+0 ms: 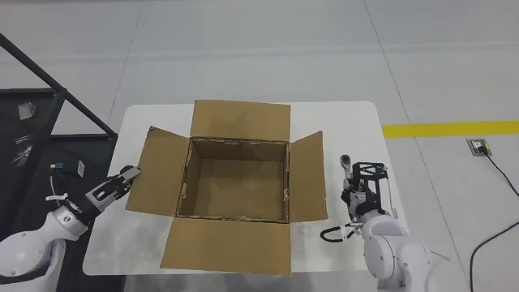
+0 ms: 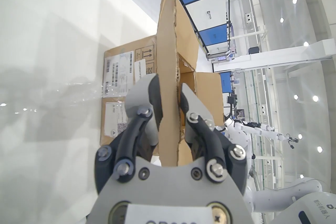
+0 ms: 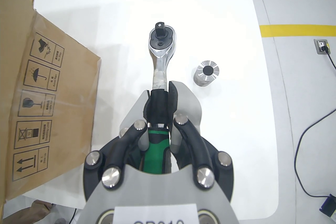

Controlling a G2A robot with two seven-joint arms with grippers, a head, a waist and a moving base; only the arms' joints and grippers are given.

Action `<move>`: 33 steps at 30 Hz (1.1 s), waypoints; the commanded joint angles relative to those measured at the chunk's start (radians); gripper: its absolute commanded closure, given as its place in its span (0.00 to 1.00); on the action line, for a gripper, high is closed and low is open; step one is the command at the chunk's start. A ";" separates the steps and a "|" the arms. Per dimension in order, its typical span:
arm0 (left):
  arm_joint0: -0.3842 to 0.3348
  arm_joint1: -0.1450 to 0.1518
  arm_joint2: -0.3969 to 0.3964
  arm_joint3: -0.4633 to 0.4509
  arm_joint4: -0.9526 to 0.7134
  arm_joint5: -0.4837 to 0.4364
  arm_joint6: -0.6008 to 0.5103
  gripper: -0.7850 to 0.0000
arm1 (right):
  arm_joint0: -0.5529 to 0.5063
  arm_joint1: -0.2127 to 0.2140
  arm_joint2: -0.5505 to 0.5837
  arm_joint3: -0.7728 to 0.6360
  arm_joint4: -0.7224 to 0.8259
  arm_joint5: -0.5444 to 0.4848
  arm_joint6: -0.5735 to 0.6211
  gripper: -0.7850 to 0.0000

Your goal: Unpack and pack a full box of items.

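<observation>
At the left edge of the white table (image 1: 349, 122), the left gripper (image 1: 128, 175) (image 2: 170, 89) is seen closing on the outer edge of the left flap (image 1: 158, 170) (image 2: 168, 51) of the cardboard box (image 1: 235, 186). In the left wrist view the flap is seen edge-on between the two fingers (image 2: 155, 93), and both pads are closing toward the cardboard. The box is set in the middle of the table with all four flaps folded outward, and its bare brown floor is exposed inside. Shipping labels (image 2: 118, 70) are stuck on the box's outer side wall below the left flap.

The right flap (image 1: 306, 177) (image 3: 52, 93) is spread out toward the right arm, and handling symbols are printed on the box's side wall below it. Just beside this flap, a ratchet wrench (image 1: 346, 162) (image 3: 160, 43) is held by the right gripper (image 1: 354, 188) (image 3: 160, 96). The black and green handle is pinched between the fingers, while the chrome head is pointed away from the wrist, over the tabletop. A short metal socket (image 3: 206, 74) is stood upright on the table near the wrench head, apart from it.

Beyond the table's right edge, a yellow line (image 1: 446, 128) is marked on the grey floor
</observation>
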 commanded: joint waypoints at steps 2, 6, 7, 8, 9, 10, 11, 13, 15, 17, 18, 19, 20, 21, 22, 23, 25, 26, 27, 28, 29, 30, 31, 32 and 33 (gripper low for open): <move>-0.001 0.002 -0.003 0.006 -0.004 -0.002 0.000 1.00 | 0.016 0.002 0.010 0.034 0.026 -0.004 0.000 1.00; 0.000 0.004 -0.005 0.009 -0.008 -0.003 -0.004 0.77 | 0.020 0.005 0.010 0.047 0.035 0.001 -0.007 1.00; 0.001 0.004 -0.006 0.009 -0.009 -0.003 -0.005 0.53 | 0.021 0.005 0.010 0.047 0.035 0.002 -0.007 1.00; 0.002 0.005 -0.008 0.009 -0.010 -0.002 -0.006 0.18 | 0.020 0.006 0.010 0.045 0.038 0.004 -0.009 1.00; 0.003 0.005 -0.008 0.010 -0.016 0.003 -0.011 0.00 | 0.019 0.007 0.010 0.043 0.039 0.005 -0.009 1.00; 0.003 0.006 -0.008 0.009 -0.016 0.008 -0.020 0.00 | 0.018 0.007 0.009 0.040 0.039 0.005 -0.008 1.00; 0.003 0.008 -0.009 0.008 -0.011 0.009 -0.026 0.00 | 0.017 0.008 0.009 0.037 0.040 0.005 -0.007 1.00; 0.003 0.009 -0.007 0.006 -0.012 0.007 -0.032 0.00 | 0.015 0.009 0.007 0.034 0.042 0.006 -0.008 1.00; 0.004 0.009 -0.004 0.001 -0.014 0.008 -0.034 0.00 | 0.017 0.010 0.002 0.039 0.042 0.008 -0.011 1.00; 0.004 0.009 0.003 -0.004 -0.026 0.015 -0.042 0.00 | 0.023 0.010 -0.011 0.056 0.040 0.014 -0.019 1.00; 0.003 0.010 0.006 -0.007 -0.023 0.016 -0.045 0.00 | 0.030 0.010 -0.016 0.071 0.032 0.022 -0.024 1.00; 0.002 0.010 0.010 -0.009 -0.018 0.016 -0.045 0.00 | 0.036 0.010 -0.023 0.087 0.015 0.035 -0.031 1.00; 0.001 0.010 0.014 -0.010 -0.018 0.018 -0.043 0.00 | 0.040 0.009 -0.034 0.098 -0.003 0.056 -0.038 1.00; 0.001 0.010 0.017 -0.012 -0.016 0.019 -0.042 0.00 | 0.044 0.008 -0.044 0.109 -0.013 0.074 -0.044 1.00; 0.000 0.010 0.019 -0.014 -0.017 0.018 -0.042 0.00 | 0.049 0.007 -0.051 0.120 -0.012 0.084 -0.049 1.00; 0.000 0.011 0.021 -0.016 -0.018 0.017 -0.044 0.00 | 0.053 0.007 -0.054 0.128 -0.010 0.091 -0.053 1.00; 0.001 0.012 0.022 -0.017 -0.013 0.016 -0.048 0.00 | 0.058 0.006 -0.057 0.138 -0.007 0.098 -0.059 1.00; 0.002 0.012 0.025 -0.017 -0.007 0.018 -0.050 0.07 | 0.059 0.007 -0.058 0.138 -0.003 0.101 -0.063 1.00; 0.001 0.013 0.027 -0.017 -0.001 0.020 -0.050 0.22 | 0.058 0.007 -0.058 0.137 -0.001 0.102 -0.066 1.00; 0.000 0.013 0.032 -0.016 0.001 0.022 -0.052 0.48 | 0.057 0.007 -0.059 0.135 0.002 0.101 -0.066 1.00; -0.002 0.013 0.035 -0.015 0.006 0.025 -0.054 0.57 | 0.055 0.007 -0.059 0.132 0.004 0.102 -0.066 1.00; -0.004 0.014 0.039 -0.014 0.012 0.025 -0.057 0.66 | 0.054 0.008 -0.059 0.131 0.004 0.103 -0.066 1.00; -0.005 0.014 0.041 -0.013 0.014 0.025 -0.056 0.82 | 0.053 0.008 -0.060 0.130 0.003 0.102 -0.066 1.00; -0.006 0.014 0.043 -0.013 0.014 0.025 -0.055 0.96 | 0.052 0.009 -0.061 0.130 0.003 0.102 -0.064 1.00; -0.006 0.015 0.045 -0.012 0.013 0.024 -0.055 1.00 | 0.051 0.009 -0.061 0.130 0.005 0.103 -0.063 1.00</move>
